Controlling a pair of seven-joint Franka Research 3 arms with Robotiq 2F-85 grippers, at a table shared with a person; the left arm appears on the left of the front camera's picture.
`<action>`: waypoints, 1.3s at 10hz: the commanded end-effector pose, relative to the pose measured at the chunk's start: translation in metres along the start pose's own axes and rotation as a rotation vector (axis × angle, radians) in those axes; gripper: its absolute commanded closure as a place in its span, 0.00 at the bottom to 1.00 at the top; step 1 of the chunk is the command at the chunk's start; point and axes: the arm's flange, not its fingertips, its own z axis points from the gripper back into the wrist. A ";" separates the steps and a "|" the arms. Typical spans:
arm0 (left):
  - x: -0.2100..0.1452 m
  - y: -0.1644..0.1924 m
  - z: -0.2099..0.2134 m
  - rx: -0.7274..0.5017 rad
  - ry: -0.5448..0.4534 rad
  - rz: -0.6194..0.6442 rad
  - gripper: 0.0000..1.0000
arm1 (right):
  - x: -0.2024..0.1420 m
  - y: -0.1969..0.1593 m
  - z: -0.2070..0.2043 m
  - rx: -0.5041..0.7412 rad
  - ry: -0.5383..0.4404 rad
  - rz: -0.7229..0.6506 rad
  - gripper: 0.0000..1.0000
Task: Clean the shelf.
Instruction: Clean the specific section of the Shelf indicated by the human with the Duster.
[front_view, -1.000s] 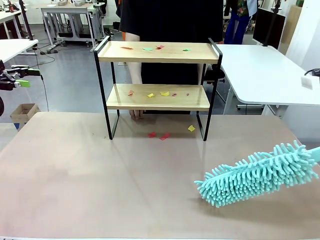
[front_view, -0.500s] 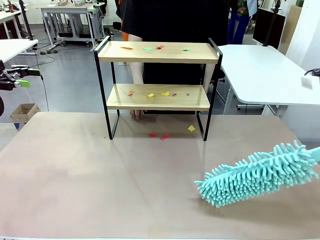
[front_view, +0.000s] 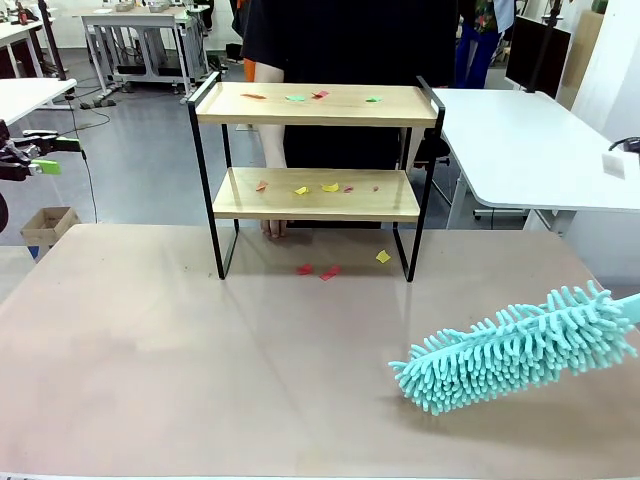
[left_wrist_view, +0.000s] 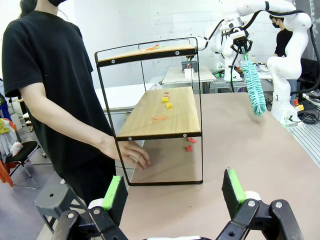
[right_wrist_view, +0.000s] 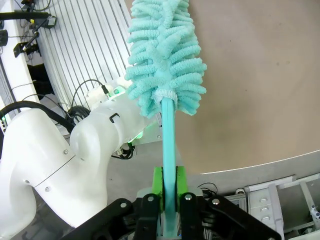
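Beige counter (front_view: 200, 380) carries the shelf (front_view: 316, 105) at its far side, paper scraps (front_view: 329, 187) on both boards; a teal duster (front_view: 515, 348) seems to brush the counter at right. Left pincer (left_wrist_view: 175, 182) gapes wide, empty. Right pincer (right_wrist_view: 169, 179) clamps the duster's handle.

Beige surface (front_view: 150, 380), two-tier shelf (front_view: 315, 112) standing at far middle, coloured paper scraps (front_view: 329, 272) beneath it, more scraps on both boards

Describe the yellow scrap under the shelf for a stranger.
Find the two-tier shelf far across the table. Three scraps lie beneath the shelf: the yellow scrap sits by the right front leg; the red scraps lie left of it.
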 end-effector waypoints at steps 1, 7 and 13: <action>0.002 -0.001 0.000 -0.002 -0.003 -0.015 0.00 | 0.011 0.007 0.003 0.005 -0.034 -0.021 0.87; 0.002 -0.001 0.000 -0.002 -0.003 -0.015 0.00 | 0.106 0.067 -0.010 0.044 -0.311 -0.178 0.87; 0.002 -0.001 0.000 -0.002 -0.003 -0.015 0.00 | 0.206 0.093 -0.056 -0.035 -0.420 -0.475 0.87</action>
